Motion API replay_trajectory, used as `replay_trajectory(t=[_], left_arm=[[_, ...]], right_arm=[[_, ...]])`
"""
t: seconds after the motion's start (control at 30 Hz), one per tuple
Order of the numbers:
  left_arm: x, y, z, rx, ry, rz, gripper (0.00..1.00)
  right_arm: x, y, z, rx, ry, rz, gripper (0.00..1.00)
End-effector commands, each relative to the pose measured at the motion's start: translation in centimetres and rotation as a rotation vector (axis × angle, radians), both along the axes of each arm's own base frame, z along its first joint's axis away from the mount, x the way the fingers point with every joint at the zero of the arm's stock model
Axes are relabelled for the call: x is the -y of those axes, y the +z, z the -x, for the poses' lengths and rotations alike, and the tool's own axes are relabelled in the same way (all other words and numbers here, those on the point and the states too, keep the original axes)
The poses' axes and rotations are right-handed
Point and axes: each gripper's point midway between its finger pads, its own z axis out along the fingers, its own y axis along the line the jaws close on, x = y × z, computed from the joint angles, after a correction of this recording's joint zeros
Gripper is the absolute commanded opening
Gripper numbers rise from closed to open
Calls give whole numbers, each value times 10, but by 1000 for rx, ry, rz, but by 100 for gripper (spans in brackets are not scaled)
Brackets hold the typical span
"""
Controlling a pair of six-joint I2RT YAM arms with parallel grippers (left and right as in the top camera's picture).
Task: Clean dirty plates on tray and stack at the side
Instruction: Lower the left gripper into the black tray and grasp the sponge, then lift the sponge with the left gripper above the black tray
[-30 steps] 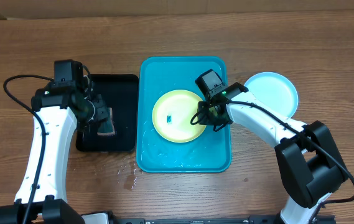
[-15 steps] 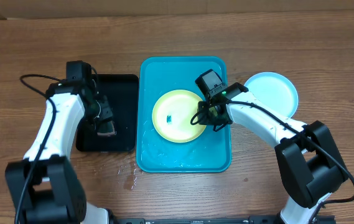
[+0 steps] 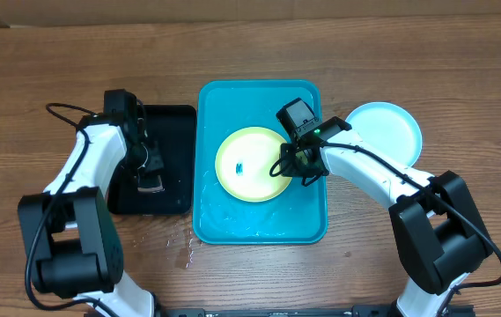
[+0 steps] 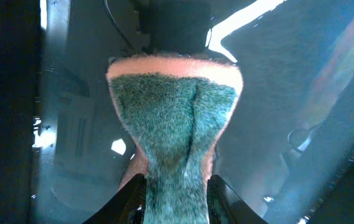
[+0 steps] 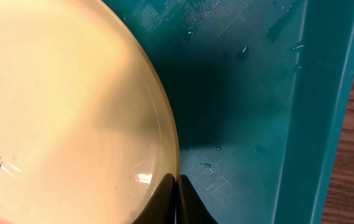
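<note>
A pale yellow-green plate (image 3: 248, 165) with a small blue smudge lies in the bright cyan tray (image 3: 261, 224). My right gripper (image 3: 292, 168) is shut on the plate's right rim, seen in the right wrist view (image 5: 175, 186) with the plate (image 5: 58, 112) and the smudge at far left. A light cyan plate (image 3: 386, 129) lies on the table right of the tray. My left gripper (image 3: 151, 176) is still open around a green-and-pink sponge (image 4: 173, 118) over the black tray (image 3: 173, 119); the jaws (image 4: 175, 199) stand either side of its lower part. A third plate is not visible.
The black tray (image 4: 301, 93) is wet and sits just left of the cyan tray. Water drops lie on the wooden table (image 3: 184, 251) in front of the trays. The cyan tray's floor (image 5: 245, 93) is wet.
My left arm has swung its elbow in toward the table while the gripper stays over the black tray with the sponge. The right arm and the plate have not moved.
</note>
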Motion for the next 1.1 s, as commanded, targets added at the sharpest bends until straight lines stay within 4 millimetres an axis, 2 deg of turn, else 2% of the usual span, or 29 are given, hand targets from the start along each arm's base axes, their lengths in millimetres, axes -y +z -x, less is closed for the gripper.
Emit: replay_trajectory(t=[0.0, 0.33, 0.47, 0.57, 0.63, 0.87, 1.0, 1.07], left_arm=[[1, -13, 6, -48, -31, -9, 31], [1, -15, 11, -67, -31, -7, 16], [2, -16, 10, -64, -31, -7, 4], [9, -14, 5, -46, -91, 37, 4], [18, -5, 0, -30, -142, 84, 4], [16, 51, -28, 102, -153, 67, 4], [18, 85, -33, 197, -163, 52, 4], [22, 98, -33, 234, -173, 51, 4]], right_arm=[[-5, 8, -6, 25, 11, -14, 4], [-4, 8, -6, 26, 10, -12, 4], [-5, 8, -6, 26, 11, -13, 4], [-5, 8, -6, 27, 11, -13, 4], [-5, 8, -6, 27, 11, -13, 4], [-5, 7, -6, 26, 11, -13, 6], [-5, 7, -6, 25, 11, -12, 19], [-5, 7, -6, 25, 11, -12, 30]])
